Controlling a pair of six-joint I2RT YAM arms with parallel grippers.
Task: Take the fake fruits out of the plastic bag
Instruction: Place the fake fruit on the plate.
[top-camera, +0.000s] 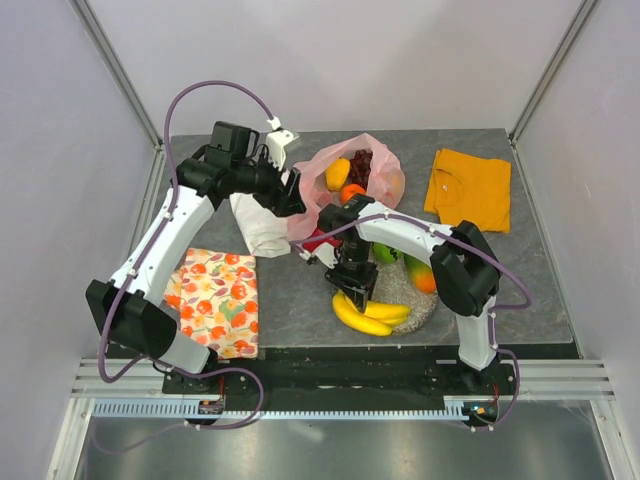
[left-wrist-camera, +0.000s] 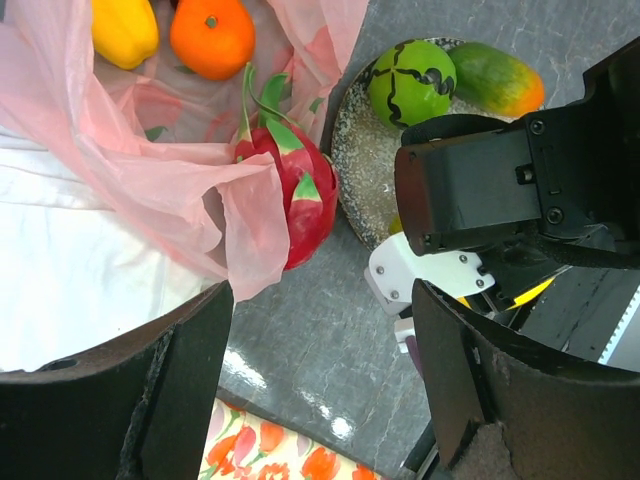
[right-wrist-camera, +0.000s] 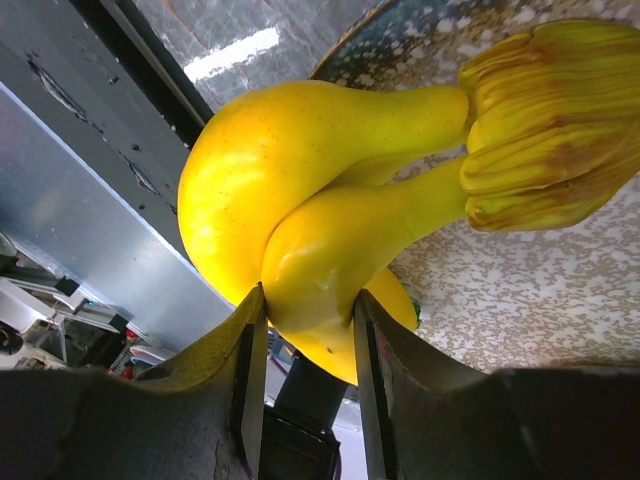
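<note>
The pink plastic bag (top-camera: 330, 195) lies open at the back middle, with a yellow fruit (top-camera: 338, 172), an orange (top-camera: 352, 192) and dark grapes (top-camera: 360, 165) inside. The pink dragon fruit (left-wrist-camera: 300, 190) lies at the bag's mouth, half under its edge. My left gripper (top-camera: 293, 192) is open and empty beside the bag's left edge; in the left wrist view (left-wrist-camera: 322, 300) bare table and a corner of the patterned cloth show between its fingers. My right gripper (right-wrist-camera: 305, 310) is shut on the yellow banana bunch (right-wrist-camera: 300, 180) over the near edge of the glittery dish (top-camera: 405, 295). A green fruit (left-wrist-camera: 410, 80) and the mango (left-wrist-camera: 497, 78) lie on the dish.
A white cloth (top-camera: 262, 225) lies under the bag's left side. A fruit-patterned cloth (top-camera: 213, 300) lies at the front left. An orange garment (top-camera: 468, 188) lies at the back right. The right arm (top-camera: 440, 250) arches over the dish.
</note>
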